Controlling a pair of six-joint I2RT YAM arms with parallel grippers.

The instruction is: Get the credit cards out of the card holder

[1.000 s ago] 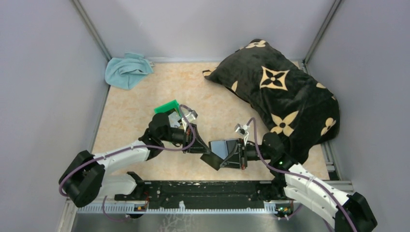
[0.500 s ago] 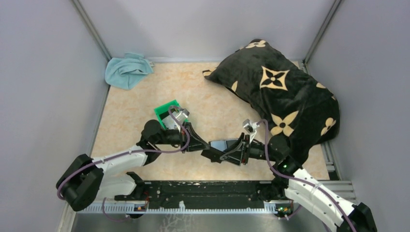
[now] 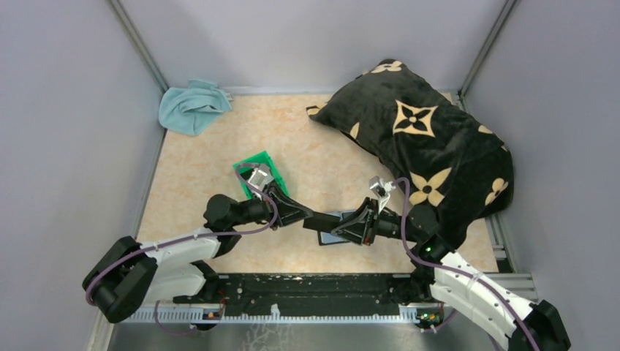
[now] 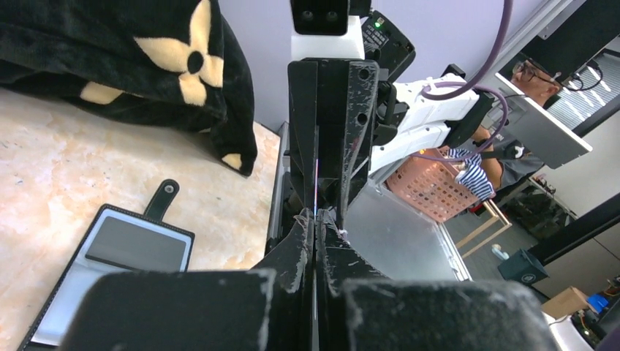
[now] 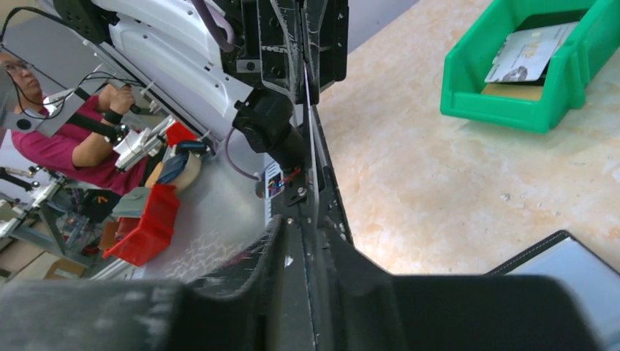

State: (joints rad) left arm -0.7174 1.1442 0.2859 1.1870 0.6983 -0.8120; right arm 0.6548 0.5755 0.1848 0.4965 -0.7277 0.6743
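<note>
The card holder [image 3: 330, 238], black with grey-blue panels, lies open and on the table below my two grippers. It also shows in the left wrist view [image 4: 135, 245], strap at the far end, and in the right wrist view [image 5: 577, 270]. My left gripper [image 3: 311, 218] [image 4: 316, 213] is shut on a thin credit card [image 4: 316, 175] seen edge-on. My right gripper [image 3: 342, 228] [image 5: 303, 227] faces it tip to tip, closing on the same card. A pale card [image 5: 528, 53] and a tan one lie in the green bin [image 5: 512, 110].
The green bin [image 3: 256, 162] stands just behind my left wrist. A large black pillow with tan flowers [image 3: 424, 139] fills the back right. A light blue cloth [image 3: 191, 106] lies in the back left corner. Grey walls close in three sides.
Both grippers have risen and the holder stayed flat on the table. My left arm drew back from the bin, uncovering it.
</note>
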